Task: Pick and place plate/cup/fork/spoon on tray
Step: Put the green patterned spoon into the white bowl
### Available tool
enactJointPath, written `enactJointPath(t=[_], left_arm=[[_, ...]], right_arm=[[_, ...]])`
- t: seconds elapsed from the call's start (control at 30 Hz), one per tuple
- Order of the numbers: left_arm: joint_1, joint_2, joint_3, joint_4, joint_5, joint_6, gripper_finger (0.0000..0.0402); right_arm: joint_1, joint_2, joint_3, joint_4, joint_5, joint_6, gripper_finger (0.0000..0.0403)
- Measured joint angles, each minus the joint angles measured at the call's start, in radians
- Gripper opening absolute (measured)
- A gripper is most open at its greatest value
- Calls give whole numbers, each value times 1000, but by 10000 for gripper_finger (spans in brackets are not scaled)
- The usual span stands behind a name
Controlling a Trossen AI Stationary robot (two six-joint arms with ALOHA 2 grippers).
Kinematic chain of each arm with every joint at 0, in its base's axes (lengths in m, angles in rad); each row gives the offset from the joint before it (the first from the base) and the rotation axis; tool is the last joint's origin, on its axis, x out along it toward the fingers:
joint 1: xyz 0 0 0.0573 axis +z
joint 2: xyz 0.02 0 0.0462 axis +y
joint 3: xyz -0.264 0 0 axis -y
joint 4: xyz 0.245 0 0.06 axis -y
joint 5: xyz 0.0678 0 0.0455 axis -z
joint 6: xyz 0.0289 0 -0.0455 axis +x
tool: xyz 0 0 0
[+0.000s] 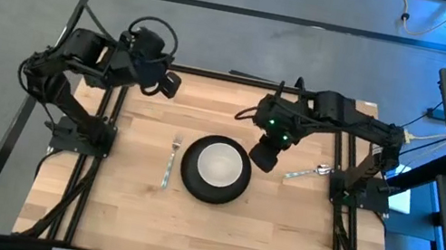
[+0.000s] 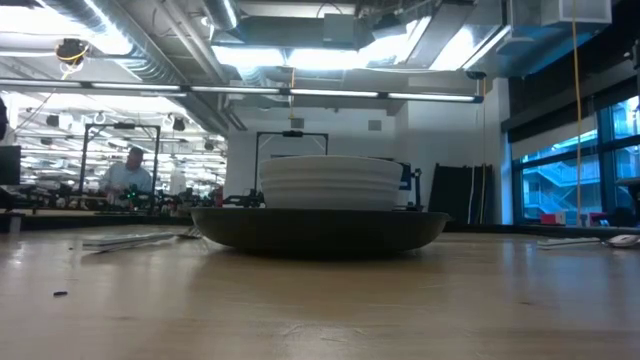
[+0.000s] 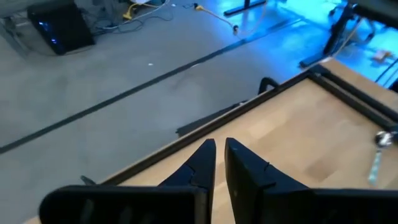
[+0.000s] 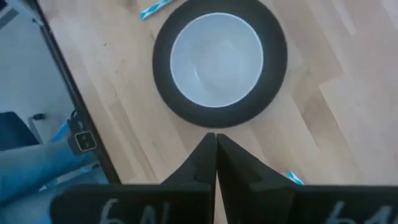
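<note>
On the plate (image 1: 188,177) sits the cup (image 1: 221,163) (fork (image 1: 171,161) beside).

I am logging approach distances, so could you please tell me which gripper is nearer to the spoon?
The right. The right gripper hovers between the plate and the spoon, close beside the spoon; the left gripper waits at the table's far left corner.

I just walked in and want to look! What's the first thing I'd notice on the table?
The white cup sitting on the black plate, right in the middle of the table. The right gripper hangs just beside the plate with its fingers shut on nothing, and the left gripper waits at the table's far edge. The fork lies on the plate's left and the spoon on its right.
</note>
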Motion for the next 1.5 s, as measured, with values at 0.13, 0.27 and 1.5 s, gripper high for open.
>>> enactJointPath(t=[0.13, 0.27, 1.5], left_arm=[[23, 3, 0, 0, 15, 41, 30], [32, 0, 0, 0, 22, 57, 29], [32, 0, -1, 90, 26, -136, 14]], right_arm=[[1, -6, 0, -4, 9, -22, 13], [2, -60, 0, -4, 140, 0, 9], [159, -669, -103, 333, 32, -522, 5]])
